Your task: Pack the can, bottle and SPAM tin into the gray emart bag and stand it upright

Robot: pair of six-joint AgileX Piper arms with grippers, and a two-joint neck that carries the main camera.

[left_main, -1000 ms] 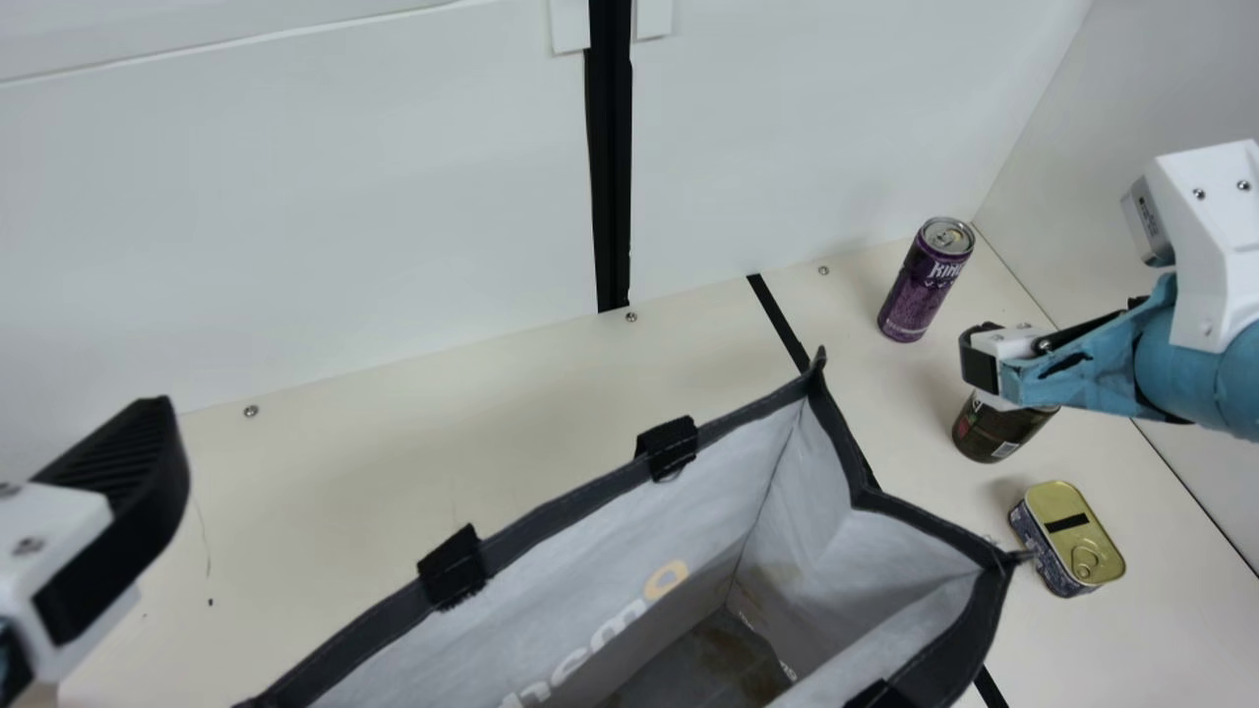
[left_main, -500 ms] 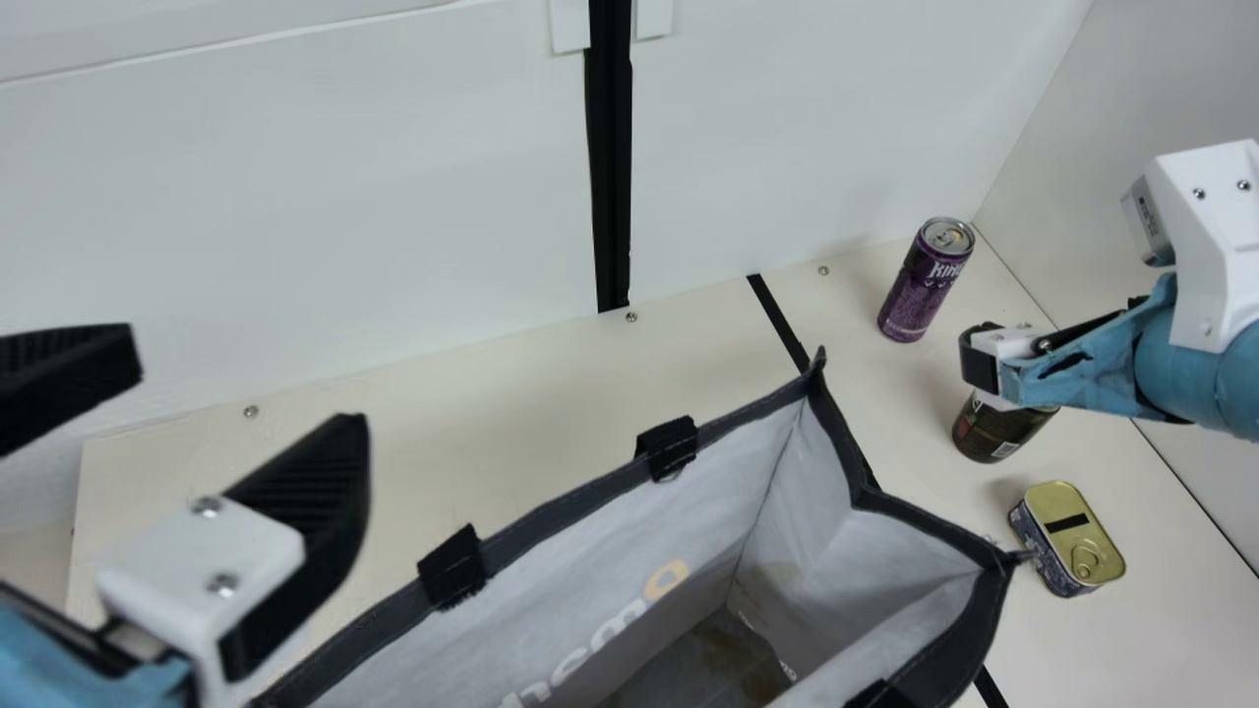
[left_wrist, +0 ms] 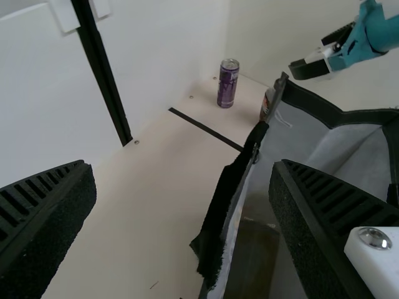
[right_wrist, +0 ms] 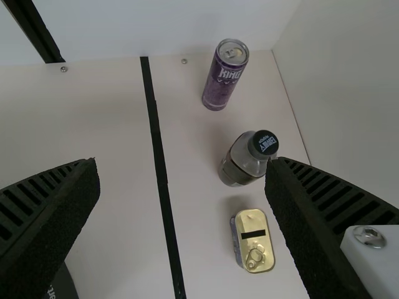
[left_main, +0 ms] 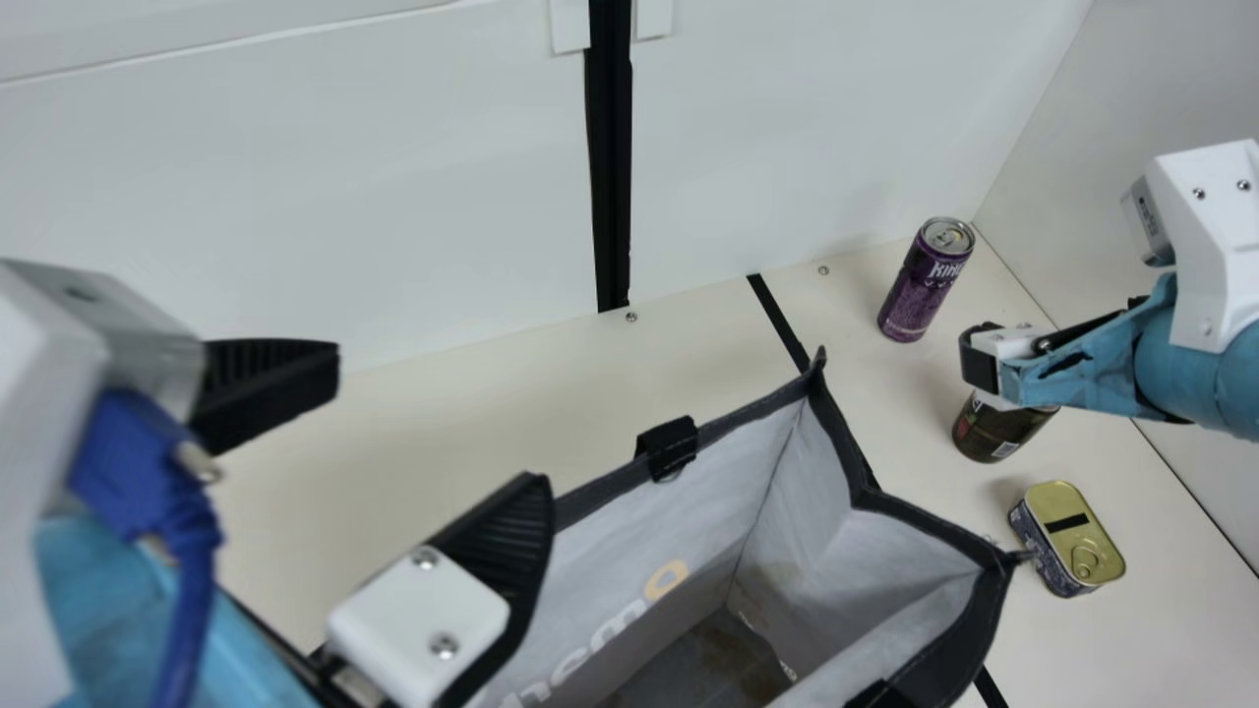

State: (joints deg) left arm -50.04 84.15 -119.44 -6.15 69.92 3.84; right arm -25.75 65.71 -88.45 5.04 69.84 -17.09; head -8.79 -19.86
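Observation:
My left gripper is open over the left part of the bag's far rim; in the left wrist view the gripper has the bag's rim between its spread fingers. The gray bag stands upright with its mouth open. My right gripper hangs above the bottle, hiding its top; in the right wrist view the gripper is open and empty. The purple can stands upright near the back wall. The SPAM tin lies right of the bag, its gold lid up.
White walls close off the back and right side of the table. A black strip runs over the tabletop and passes just right of the bag. The can, bottle and tin stand roughly in a row near the right wall.
My left gripper has come in from the left edge, moving rightward to the bag's far rim. The right arm, bag, can, bottle and tin have kept their places.

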